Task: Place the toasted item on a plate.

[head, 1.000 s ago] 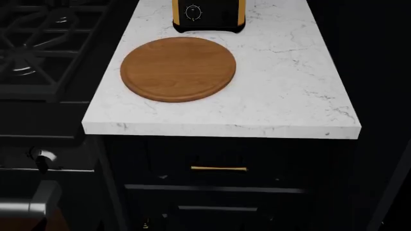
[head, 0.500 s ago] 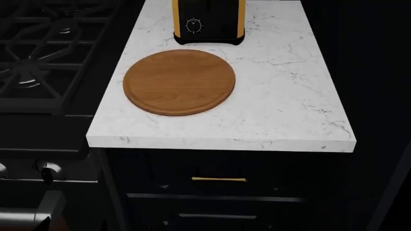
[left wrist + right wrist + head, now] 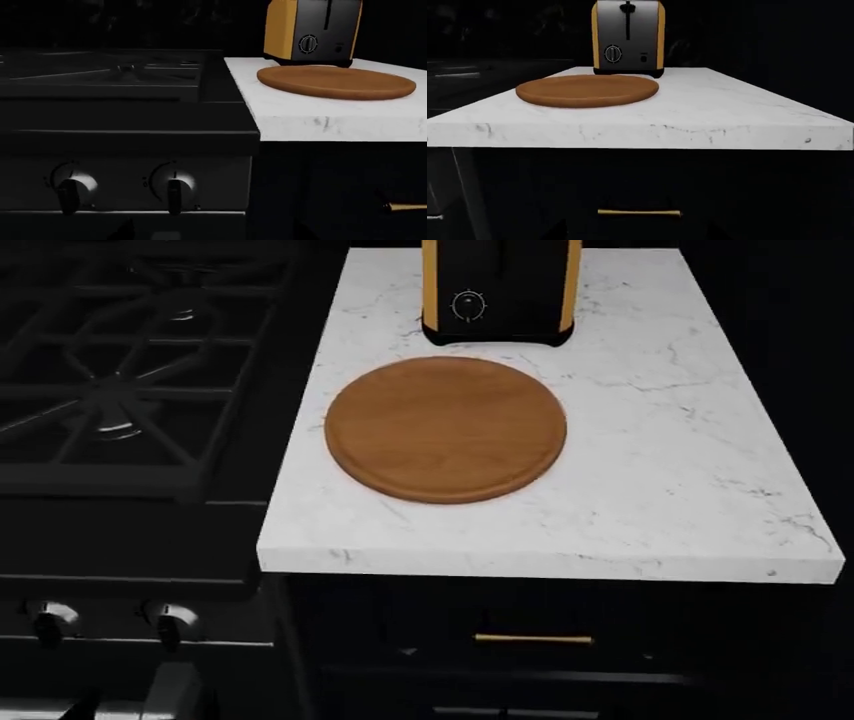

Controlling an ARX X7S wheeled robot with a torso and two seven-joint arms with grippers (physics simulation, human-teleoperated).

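A: Though both wrist views face the worktop (image 3: 667, 490), neither arm's jaws show; open or shut, can't tell.
B: Toasted item?
A: Not seen. The plate (image 3: 446, 428) lies bare on the marble, just before the toaster (image 3: 501, 295), nearer the stove (image 3: 120, 400) side.
B: Below?
A: A brass drawer handle (image 3: 639, 213).

plate (image 3: 446, 428) bare on white counter (image 3: 667, 490) | toaster (image 3: 501, 290) just behind | stove (image 3: 120, 390) left

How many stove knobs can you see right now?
2: one knob and a second knob side by side on the stove front, left of the counter. More may sit out of frame.
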